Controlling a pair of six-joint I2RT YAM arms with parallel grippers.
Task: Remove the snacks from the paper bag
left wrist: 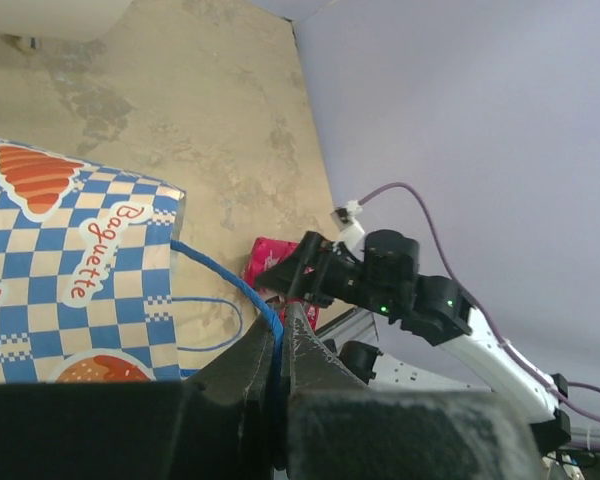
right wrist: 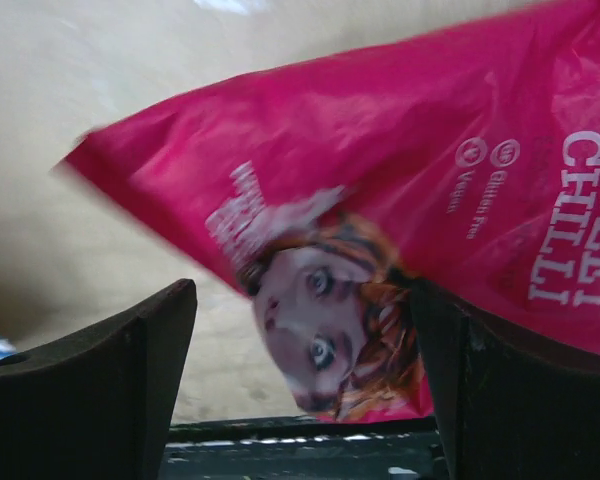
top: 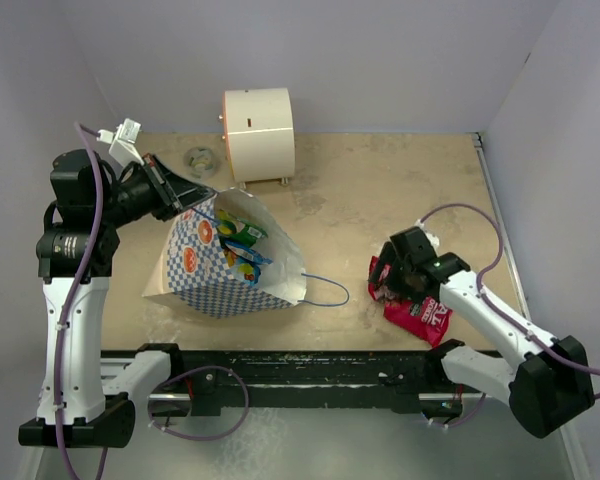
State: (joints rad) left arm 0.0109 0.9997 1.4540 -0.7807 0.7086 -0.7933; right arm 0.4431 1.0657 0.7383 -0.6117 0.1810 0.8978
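Left wrist view gives you the L gripper (left wrist: pixel 280 322) best: its two dark fingers are pinched almost flat together w/ the bag's thin blue cord handle (left wrist: pixel 220 275) running down between them, so it's clamped on that cord and on nothing else you can see. Just left of it is the boxy blue-and-white checkered paper bag (left wrist: pixel 70 270), orange bread pics and "Baguette" lettering on the side facing you. Top external view shows the same L gripper (top: pixel 190 196) at the upper left corner of the paper bag (top: pixel 215 285), which lies tipped over on the tan table (top: pixel 380 200) w/ its white inside and open mouth facing up and right. You can see small shiny snack packets, one green (top: pixel 242 232) and one blue w/ yellow (top: pixel 246 266), inside the mouth, and the bag's other cord loop lies slack on the table to its right. A cream cylindrical box (top: pixel 258 133) stands behind the bag, apart from it. Your R gripper (top: pixel 392 288) is low over the red and pink snack packets (top: pixel 425 318) lying on the table near the right arm's base, well apart from the bag. Right wrist view: R gripper (right wrist: pixel 302 330) is spread wide, one dark finger (right wrist: pixel 110 390) at each side, w/ the corner of a shiny pink "Sweet Chilli" packet (right wrist: pixel 400 170) bearing a printed face sitting between them. Can't tell if either finger touches it.
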